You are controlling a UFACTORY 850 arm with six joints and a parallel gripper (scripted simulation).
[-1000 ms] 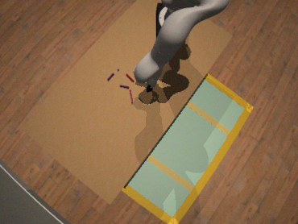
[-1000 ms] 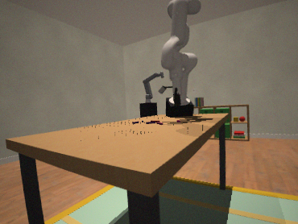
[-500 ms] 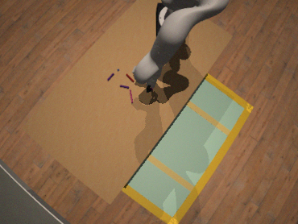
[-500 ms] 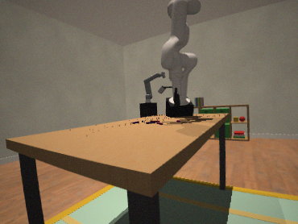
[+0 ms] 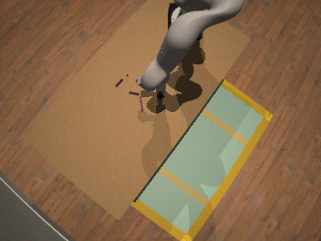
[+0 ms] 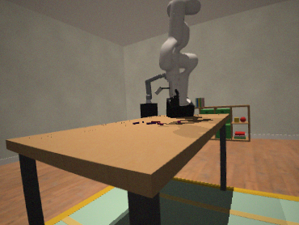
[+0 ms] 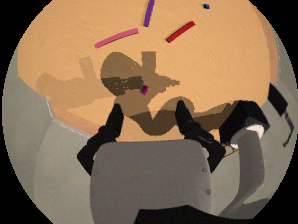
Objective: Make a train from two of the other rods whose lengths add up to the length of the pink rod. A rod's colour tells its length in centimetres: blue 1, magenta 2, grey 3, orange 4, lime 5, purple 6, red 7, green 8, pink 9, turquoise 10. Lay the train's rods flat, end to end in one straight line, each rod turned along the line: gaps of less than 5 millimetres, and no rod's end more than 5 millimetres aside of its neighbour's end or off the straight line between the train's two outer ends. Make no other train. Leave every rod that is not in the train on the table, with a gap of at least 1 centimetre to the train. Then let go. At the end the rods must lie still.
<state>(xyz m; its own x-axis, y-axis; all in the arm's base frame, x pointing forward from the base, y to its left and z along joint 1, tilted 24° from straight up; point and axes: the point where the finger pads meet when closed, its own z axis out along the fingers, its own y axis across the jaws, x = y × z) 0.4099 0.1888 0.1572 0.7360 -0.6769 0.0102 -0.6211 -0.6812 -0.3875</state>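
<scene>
My gripper (image 7: pixel 148 108) is open and empty, a little above the table; it also shows in the overhead view (image 5: pixel 160 96). A short magenta rod (image 7: pixel 144 90) lies flat on the table in the arm's shadow, just beyond the fingertips and apart from them. A red rod (image 7: pixel 180 31) lies farther off, separate from the magenta rod, and is mostly hidden by the arm in the overhead view. The pink rod (image 7: pixel 116 38) (image 5: pixel 140 103) lies to the left. Two purple rods (image 7: pixel 148 12) and a tiny blue rod (image 7: pixel 206 7) lie beyond.
The rods are clustered near the middle of the wooden table (image 5: pixel 130 113). The arm's base stands at the table's far end. A green mat with a yellow border (image 5: pixel 204 160) lies on the floor beside the table.
</scene>
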